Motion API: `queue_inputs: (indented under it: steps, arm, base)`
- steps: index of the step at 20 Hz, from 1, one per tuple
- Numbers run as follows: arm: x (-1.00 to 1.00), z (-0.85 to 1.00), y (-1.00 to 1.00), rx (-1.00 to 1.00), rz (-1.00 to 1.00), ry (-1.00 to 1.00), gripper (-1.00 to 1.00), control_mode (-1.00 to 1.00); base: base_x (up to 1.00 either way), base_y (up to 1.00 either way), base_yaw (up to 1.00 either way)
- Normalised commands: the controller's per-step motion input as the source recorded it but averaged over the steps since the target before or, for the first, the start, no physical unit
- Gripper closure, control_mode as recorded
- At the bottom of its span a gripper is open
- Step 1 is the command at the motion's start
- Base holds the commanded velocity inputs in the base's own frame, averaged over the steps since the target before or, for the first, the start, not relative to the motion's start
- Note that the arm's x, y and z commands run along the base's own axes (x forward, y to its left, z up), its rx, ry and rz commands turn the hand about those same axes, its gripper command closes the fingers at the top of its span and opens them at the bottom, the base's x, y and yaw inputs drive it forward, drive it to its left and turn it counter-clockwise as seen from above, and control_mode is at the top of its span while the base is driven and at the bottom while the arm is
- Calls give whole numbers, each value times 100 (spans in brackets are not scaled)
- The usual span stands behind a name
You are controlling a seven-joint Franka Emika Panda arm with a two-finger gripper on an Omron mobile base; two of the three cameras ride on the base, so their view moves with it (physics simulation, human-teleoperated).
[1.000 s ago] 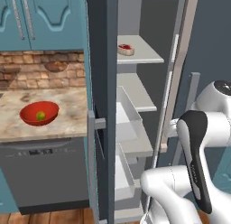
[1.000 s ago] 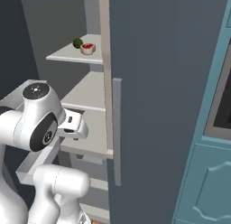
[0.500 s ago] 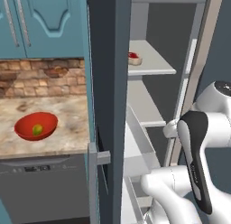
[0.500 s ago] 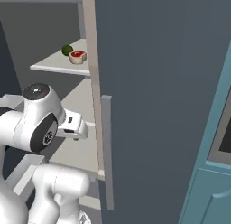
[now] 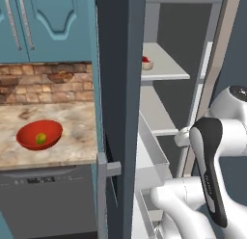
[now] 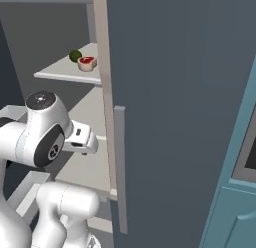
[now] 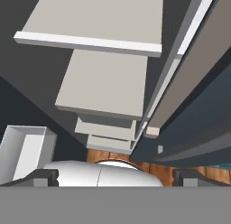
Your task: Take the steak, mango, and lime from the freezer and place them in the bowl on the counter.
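**One fruit bowled, two items left on the freezer shelf**

Left of the freezer (image 5: 120, 88), the red bowl (image 5: 29, 132) sits on the worktop (image 5: 72, 146) with the mango (image 5: 41, 138) inside. On the freezer's upper shelf (image 6: 65, 72), the lime (image 6: 75, 55) lies just beside the steak (image 6: 87, 63). The fingers (image 7: 115, 175) are spread wide, holding nothing. The next step is probably reaching up to that shelf.
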Motion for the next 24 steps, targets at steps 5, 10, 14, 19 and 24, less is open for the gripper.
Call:
queue_inputs:
  steps: [5, 10, 14, 19, 24]
  arm:
    - [0, 0, 0, 0, 0, 0, -100, 100]
    - [0, 0, 0, 0, 0, 0, -100, 100]
    - [0, 0, 0, 0, 0, 0, -100, 100]
    - [0, 0, 0, 0, 0, 0, -100, 100]
    - [0, 0, 0, 0, 0, 0, -100, 100]
  base:
    - [0, 45, 6]
    - [1, 8, 5]
    - [7, -15, 3]
    - [5, -49, 8]
    - [4, -29, 10]
